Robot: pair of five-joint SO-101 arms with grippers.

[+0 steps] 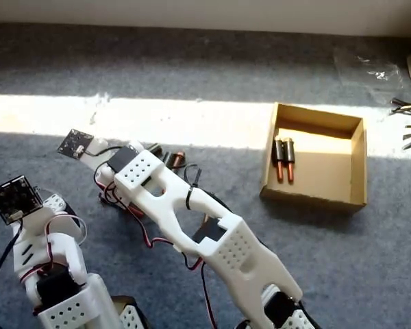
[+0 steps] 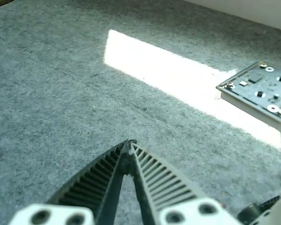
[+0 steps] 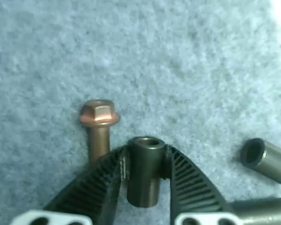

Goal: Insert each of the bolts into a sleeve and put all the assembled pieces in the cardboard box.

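Note:
My right gripper (image 3: 145,159) is shut on a dark metal sleeve (image 3: 144,173), gripping it across its body with the open bore in view of the wrist camera. A copper bolt (image 3: 99,126) with a flanged hex head lies on the carpet right beside the held sleeve. Another sleeve (image 3: 267,159) lies a little further off. In the high view the right arm stretches to the loose parts (image 1: 172,159) left of the cardboard box (image 1: 315,195), which holds two assembled pieces (image 1: 283,157). My left gripper (image 2: 129,145) is shut with nothing in it, above bare carpet.
Grey carpet with a bright sun strip (image 1: 157,120) across it. A clear plastic bag (image 1: 370,68) and some metal tools (image 1: 409,123) lie at the far right. The right arm's camera board (image 2: 262,91) stands near my left gripper.

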